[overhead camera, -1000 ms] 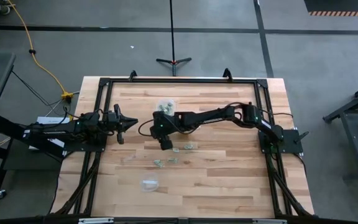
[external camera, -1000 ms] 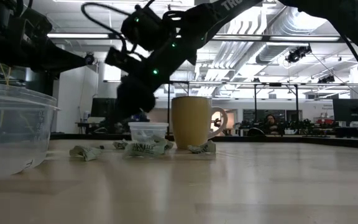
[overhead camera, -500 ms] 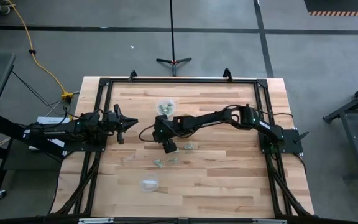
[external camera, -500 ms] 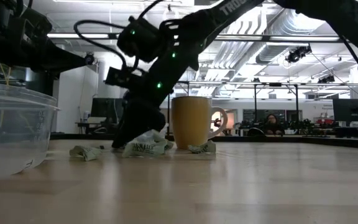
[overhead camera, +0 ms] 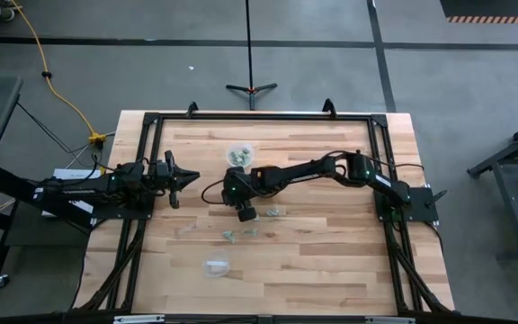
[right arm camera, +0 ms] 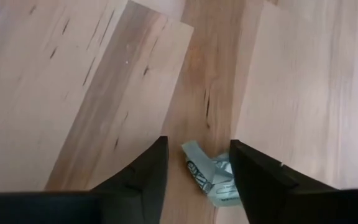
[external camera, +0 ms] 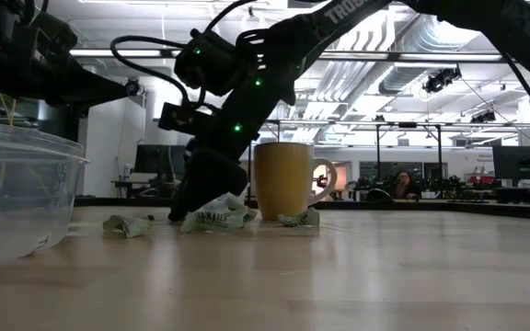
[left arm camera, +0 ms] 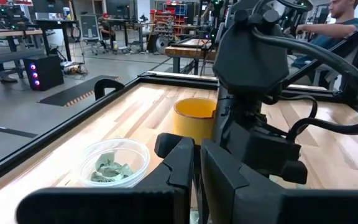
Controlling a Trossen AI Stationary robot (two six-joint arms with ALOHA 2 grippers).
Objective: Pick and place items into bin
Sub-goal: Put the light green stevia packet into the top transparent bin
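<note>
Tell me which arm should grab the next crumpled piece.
Right. The right gripper is already down at the table, fingers open astride a crumpled piece. The left gripper waits near the table's left edge, away from the pieces.

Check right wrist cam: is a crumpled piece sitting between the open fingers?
Yes, a crumpled green-grey piece lies on the wooden table between the right gripper's spread fingers.

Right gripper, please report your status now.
Right gripper open, down at the table, straddling a crumpled green-grey piece. Left gripper waits at left side. Nothing in the way.
</note>
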